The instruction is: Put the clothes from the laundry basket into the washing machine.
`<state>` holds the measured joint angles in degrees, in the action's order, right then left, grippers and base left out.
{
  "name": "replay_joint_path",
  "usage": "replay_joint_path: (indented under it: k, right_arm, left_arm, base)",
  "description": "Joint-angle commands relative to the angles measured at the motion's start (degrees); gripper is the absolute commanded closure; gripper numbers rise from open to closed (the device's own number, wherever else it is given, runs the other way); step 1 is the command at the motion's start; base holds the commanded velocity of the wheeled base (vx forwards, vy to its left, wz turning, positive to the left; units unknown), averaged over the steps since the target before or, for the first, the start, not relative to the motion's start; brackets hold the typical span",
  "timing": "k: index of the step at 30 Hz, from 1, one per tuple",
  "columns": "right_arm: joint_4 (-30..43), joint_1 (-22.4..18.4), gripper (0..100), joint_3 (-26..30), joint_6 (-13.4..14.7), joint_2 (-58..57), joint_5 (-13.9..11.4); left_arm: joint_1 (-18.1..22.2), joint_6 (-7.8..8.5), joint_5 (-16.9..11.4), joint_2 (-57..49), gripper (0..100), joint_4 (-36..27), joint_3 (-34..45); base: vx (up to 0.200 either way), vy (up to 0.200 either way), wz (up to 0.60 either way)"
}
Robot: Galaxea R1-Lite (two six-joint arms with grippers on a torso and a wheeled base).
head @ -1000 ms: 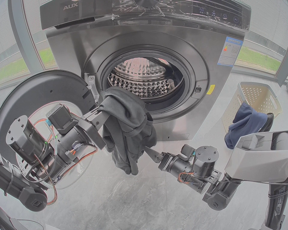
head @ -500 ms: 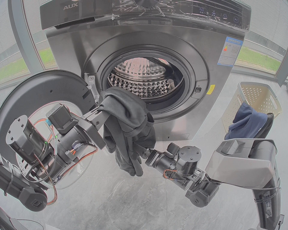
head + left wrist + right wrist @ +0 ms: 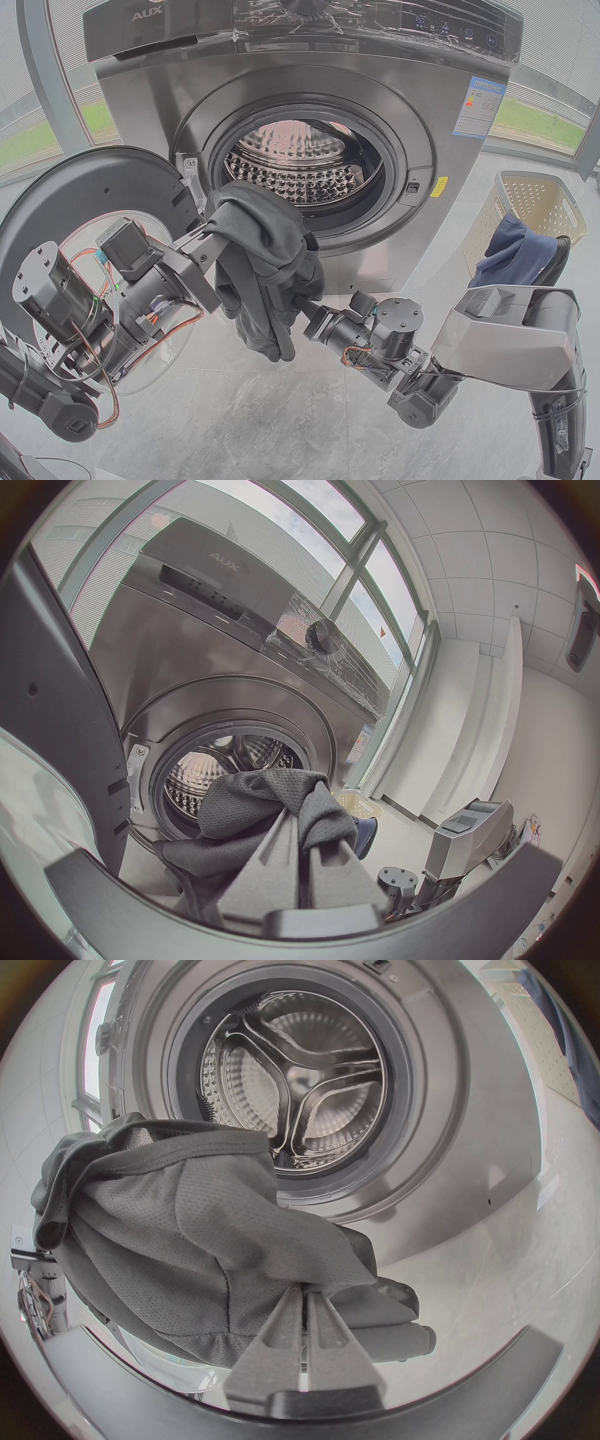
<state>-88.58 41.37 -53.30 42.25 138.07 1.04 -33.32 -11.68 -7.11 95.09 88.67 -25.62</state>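
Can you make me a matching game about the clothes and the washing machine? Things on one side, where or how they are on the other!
Things:
1. grey garment
2. blue garment
3. washer door
4. drum

Place or state:
A. swung wide open
B. shiny metal
C. draped over the laundry basket rim
D. hanging in front of the round opening

Pairs: 1-D, 2-C, 3-A, 4-B

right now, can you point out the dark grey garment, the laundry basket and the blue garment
dark grey garment (image 3: 262,244), head view, on its upper folded part
laundry basket (image 3: 539,201), head view, on its perforated inner wall
blue garment (image 3: 514,255), head view, on its middle, draped over the basket's rim
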Motion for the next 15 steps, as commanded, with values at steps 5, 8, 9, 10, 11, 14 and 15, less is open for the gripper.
replay_joint_path:
  k: [5,8,9,10,11,14,15]
  right_arm:
    - [0.07,-0.68,100,4.43,-5.07,-4.56,0.37]
    - [0.07,-1.82,100,6.36,-7.18,-5.62,0.46]
    - [0.07,-2.70,100,7.51,-8.33,-6.50,0.46]
    - [0.07,-3.05,100,7.95,-8.68,-6.94,0.46]
    - [0.07,-3.76,100,8.56,-9.21,-7.55,0.55]
    - [0.07,-5.34,100,10.67,-10.26,-9.14,0.55]
    - [0.07,-5.87,100,11.29,-10.52,-9.84,0.55]
  left_arm:
    - [0.01,-0.01,-0.01,0.19,100,0.01,-0.04]
    - [0.09,-0.01,-0.01,0.19,100,0.01,-0.04]
    - [0.09,-0.01,-0.01,0.19,100,0.01,-0.04]
    - [0.09,-0.01,-0.01,0.19,100,0.01,-0.04]
    - [0.18,-0.01,-0.01,0.19,100,0.01,-0.04]
    - [0.18,-0.01,-0.01,0.27,100,0.01,0.05]
    - [0.18,-0.01,-0.01,0.27,100,0.01,0.05]
  base:
    - [0.000,0.000,0.00]
    - [0.000,0.000,0.00]
    - [0.000,0.000,0.00]
    - [0.000,0.000,0.00]
    - [0.000,0.000,0.00]
    - [0.000,0.000,0.00]
    - [0.000,0.000,0.00]
